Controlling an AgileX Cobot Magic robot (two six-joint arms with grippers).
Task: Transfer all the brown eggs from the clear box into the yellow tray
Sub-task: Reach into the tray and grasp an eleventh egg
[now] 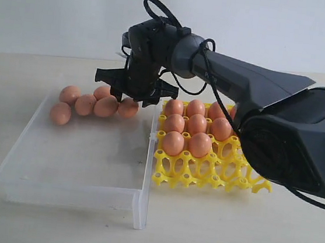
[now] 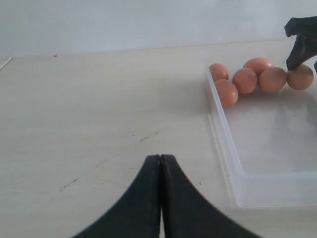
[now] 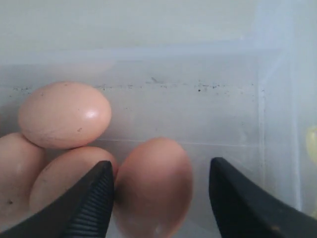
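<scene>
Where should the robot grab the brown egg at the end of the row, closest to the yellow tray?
Across the rounded middle of the smooth orange-brown oval egg, from above: the right gripper straddles it with jaws open. A neighbouring egg crowds one side; the other side is free.

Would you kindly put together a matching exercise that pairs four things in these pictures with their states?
Column A
1. left pincer
2. right pincer
3. yellow tray
4. clear box

Column B
a. open around a brown egg
b. shut above the table
c. floor mostly bare
d. front cups empty

Pairs: 1-b, 2-a, 3-d, 4-c
</scene>
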